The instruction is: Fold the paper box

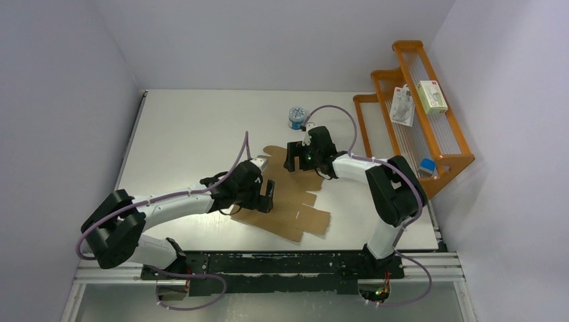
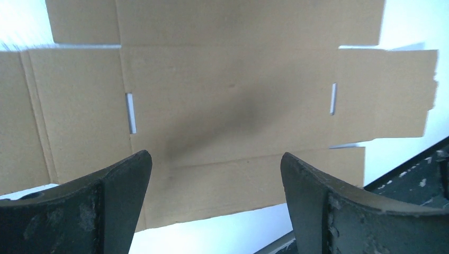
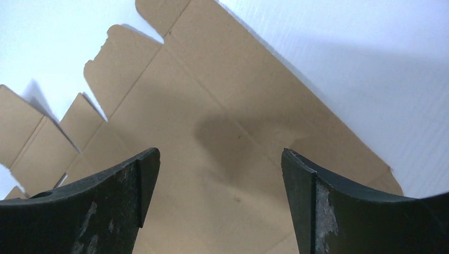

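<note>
The left hand [image 1: 266, 196] hangs over the near-left part of the box [image 1: 303, 213], fingers spread wide and holding nothing. The box lies flat and unfolded on the tabletop [image 1: 188, 127] between the arms. The right hand [image 1: 294, 162] hovers over its far end, fingers likewise apart, with a tin [image 1: 296, 117] just beyond.

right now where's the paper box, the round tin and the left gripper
paper box [image 1: 295, 201], top view, bare centre panel
round tin [image 1: 296, 117], top view, its lid
left gripper [image 2: 214, 157], left wrist view, midway between fingertips
</note>
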Controlling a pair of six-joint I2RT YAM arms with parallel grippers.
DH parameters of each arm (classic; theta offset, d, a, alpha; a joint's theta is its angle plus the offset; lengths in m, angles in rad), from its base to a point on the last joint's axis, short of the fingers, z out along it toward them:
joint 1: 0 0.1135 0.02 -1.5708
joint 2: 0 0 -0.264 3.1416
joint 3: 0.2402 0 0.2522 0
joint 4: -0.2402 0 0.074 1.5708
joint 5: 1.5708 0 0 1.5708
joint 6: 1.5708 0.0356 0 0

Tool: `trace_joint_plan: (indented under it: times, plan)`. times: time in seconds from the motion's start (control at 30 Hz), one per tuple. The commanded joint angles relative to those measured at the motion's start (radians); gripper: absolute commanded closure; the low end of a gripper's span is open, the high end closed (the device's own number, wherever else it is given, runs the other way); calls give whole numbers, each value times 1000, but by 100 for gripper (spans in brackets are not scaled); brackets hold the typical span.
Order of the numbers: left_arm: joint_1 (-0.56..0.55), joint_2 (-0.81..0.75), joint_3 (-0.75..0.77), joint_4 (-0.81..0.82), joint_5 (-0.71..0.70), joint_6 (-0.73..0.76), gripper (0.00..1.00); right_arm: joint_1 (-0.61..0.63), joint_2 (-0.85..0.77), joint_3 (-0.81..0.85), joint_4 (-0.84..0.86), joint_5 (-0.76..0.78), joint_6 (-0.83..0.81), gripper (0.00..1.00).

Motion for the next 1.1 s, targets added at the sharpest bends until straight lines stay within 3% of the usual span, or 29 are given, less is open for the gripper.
trace_joint_plan:
  times: [0.0,0.2,0.43,0.67,0.87,1.07]
  plan:
    - [3,37,-22,64,-20,-18,4,-4,57,66,-9,5,-32,11]
    - [58,103,-8,57,-48,-9,4,-6,77,32,-56,14,-25,9]
    - [146,177,21,41,-113,14,4,-6,-24,-107,-80,3,6,8]
    - [204,349,210,54,-153,71,4,18,-181,-282,-84,-88,50,8]
    - [215,496,394,103,-150,115,4,174,-331,-373,-106,-112,123,8]
    - [216,489,488,92,-185,141,4,217,-474,-344,-210,-84,103,8]
